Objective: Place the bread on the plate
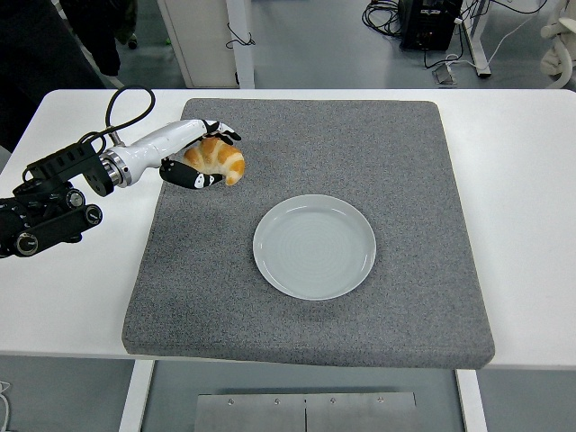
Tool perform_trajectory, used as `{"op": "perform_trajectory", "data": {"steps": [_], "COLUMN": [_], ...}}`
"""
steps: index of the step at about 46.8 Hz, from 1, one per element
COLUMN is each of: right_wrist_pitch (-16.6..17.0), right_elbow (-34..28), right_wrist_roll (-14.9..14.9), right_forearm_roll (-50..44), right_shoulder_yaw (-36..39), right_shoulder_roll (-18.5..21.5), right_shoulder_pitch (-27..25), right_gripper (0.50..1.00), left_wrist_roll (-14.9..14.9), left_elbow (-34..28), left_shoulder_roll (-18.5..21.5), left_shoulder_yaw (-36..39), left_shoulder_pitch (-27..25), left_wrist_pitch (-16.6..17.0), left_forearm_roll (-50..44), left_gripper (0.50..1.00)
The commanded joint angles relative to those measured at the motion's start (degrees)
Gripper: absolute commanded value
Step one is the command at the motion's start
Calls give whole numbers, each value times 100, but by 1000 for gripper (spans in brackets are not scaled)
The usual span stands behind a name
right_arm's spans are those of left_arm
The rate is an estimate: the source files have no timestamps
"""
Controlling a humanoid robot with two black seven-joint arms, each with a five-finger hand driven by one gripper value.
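bread [219, 159] partly behind hand [193, 155]

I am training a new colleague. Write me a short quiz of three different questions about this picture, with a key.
1. True or false: the croissant lies on the plate.
2. Which hand grasps the croissant: A) left hand B) right hand?
3. Fill in: the plate rests on a grey ____.

Key: 1 false; 2 A; 3 mat.

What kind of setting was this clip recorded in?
Probably a robotics lab or test workshop: a white table topped with a grey mat, cables and black equipment on a bare floor behind.
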Motion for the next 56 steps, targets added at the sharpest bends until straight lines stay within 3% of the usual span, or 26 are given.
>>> {"op": "perform_trajectory", "data": {"steps": [1, 31, 50, 56], "right_wrist_pitch": [2, 2, 2, 2], "right_elbow": [0, 0, 0, 0], "right_wrist_roll": [-5, 4, -5, 4], "right_forearm_roll": [0, 0, 0, 0], "right_shoulder_yaw": [0, 0, 0, 0], "right_shoulder_roll": [0, 0, 0, 0], "right_shoulder_pitch": [0, 0, 0, 0], "right_gripper": [1000, 1000, 1000, 1000], "left_wrist_roll": [-4, -4, -4, -4], "left_elbow": [1, -122, -465, -825], "left_shoulder_roll": [23, 32, -223, -232], "left_shoulder_yaw": [-8, -580, -571, -571], "left_shoulder_pitch": [-120, -595, -797, -806], "left_wrist_pitch": [-84, -717, -735, -735], "left_forearm_roll": [-97, -177, -106, 175], "left_gripper": [708, 716, 727, 728]}}
